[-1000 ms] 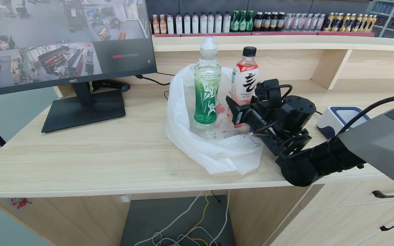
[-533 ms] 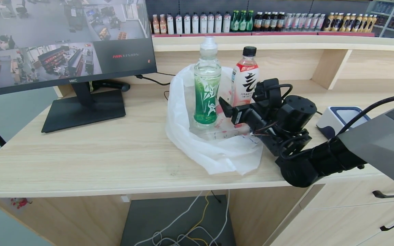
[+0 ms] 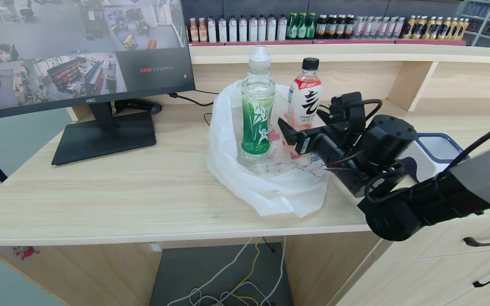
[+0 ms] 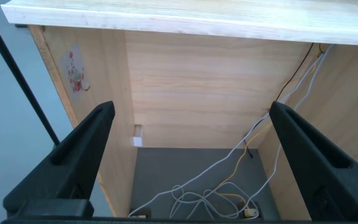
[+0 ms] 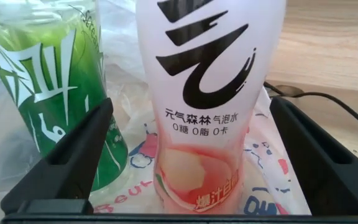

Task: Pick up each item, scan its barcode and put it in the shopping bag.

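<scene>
left gripper (image 4: 191, 155): fingers apart, empty, low under counter (image 4: 166, 15) | right gripper (image 5: 191, 168): fingers apart, flanking pink bottle (image 3: 305, 102), gaps both sides | 2 bottles upright in shopping bag (image 3: 266, 191), green bottle (image 3: 257, 114) just beside pink | scanner (image 3: 438, 148) behind right arm

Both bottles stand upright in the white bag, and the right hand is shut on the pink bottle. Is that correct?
Not quite. The right hand is open; the right wrist view shows its fingers wide apart, not gripping the pink bottle. It and the green bottle do stand upright in the white bag.
</scene>
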